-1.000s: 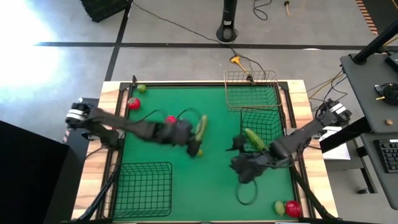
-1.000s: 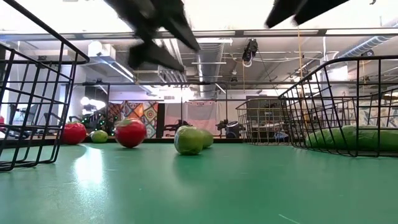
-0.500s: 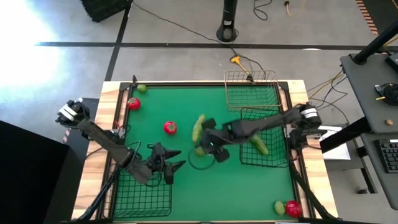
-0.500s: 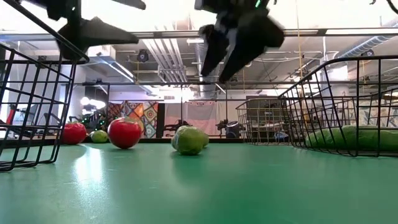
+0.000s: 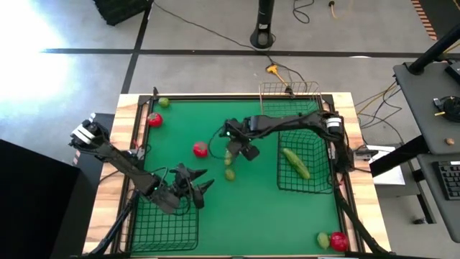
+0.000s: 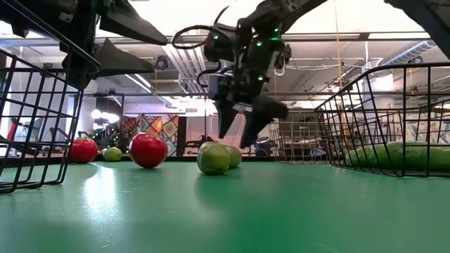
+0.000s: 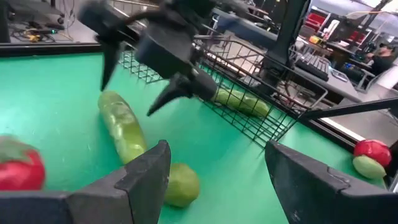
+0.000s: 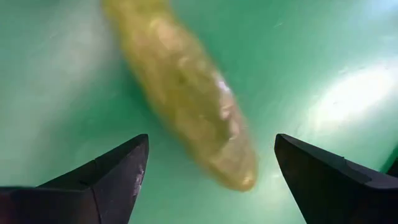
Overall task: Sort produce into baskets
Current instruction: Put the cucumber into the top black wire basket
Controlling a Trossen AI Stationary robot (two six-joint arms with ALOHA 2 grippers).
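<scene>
I am on the step of picking up the cucumber (image 5: 228, 153) that lies in the middle of the green tabletop (image 5: 244, 208). My right pincer (image 5: 239, 147) hangs right over it with its fingers spread wide, and in the right wrist view the cucumber (image 8: 186, 99) sits between the two dark fingers (image 8: 112, 180) with nothing held yet. I think the next move is to go down until the fingers are on both sides of the cucumber, squeeze, lift, and carry it to the black basket (image 5: 309, 187) on the right, where another cucumber (image 5: 296, 162) already lies. A small green ball (image 5: 230, 173) lies just beside the cucumber's near end, so I should come down straight and not bump it. A red tomato (image 5: 200, 150) sits close by on the other side. My left pincer (image 5: 192, 188) waits at the edge of the near-left black basket (image 5: 162, 230), open wide and empty. Half a second ago my right pincer was lower down the tabletop, near the green ball; now it has moved up over the cucumber. The red tomato has hardly moved, and the left pincer has stayed put.
</scene>
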